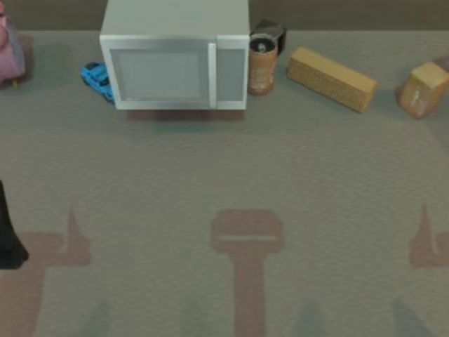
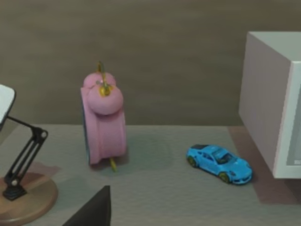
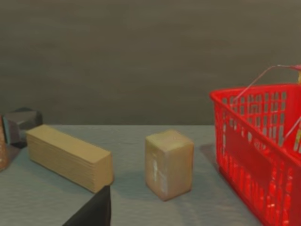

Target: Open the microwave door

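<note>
The white-silver microwave [image 1: 175,53] stands at the back of the table, left of centre. Its door [image 1: 160,74] lies shut and flush, with the white bar handle [image 1: 212,74] beside the grey control panel [image 1: 231,70]. The left wrist view shows the microwave's side wall [image 2: 268,108]. My left arm [image 1: 8,235] sits at the table's left edge, far from the door; a dark part of its gripper [image 2: 94,209] shows in its wrist view. My right arm is outside the top view; a dark part of its gripper [image 3: 94,209] shows in its wrist view.
A blue toy car [image 1: 97,78] lies against the microwave's left side, a brown can [image 1: 262,67] against its right. A pink alarm clock [image 1: 10,49] and a desk lamp [image 2: 19,165] stand far left. At the right are two tan blocks [image 1: 331,77] [image 1: 423,88] and a red basket [image 3: 263,150].
</note>
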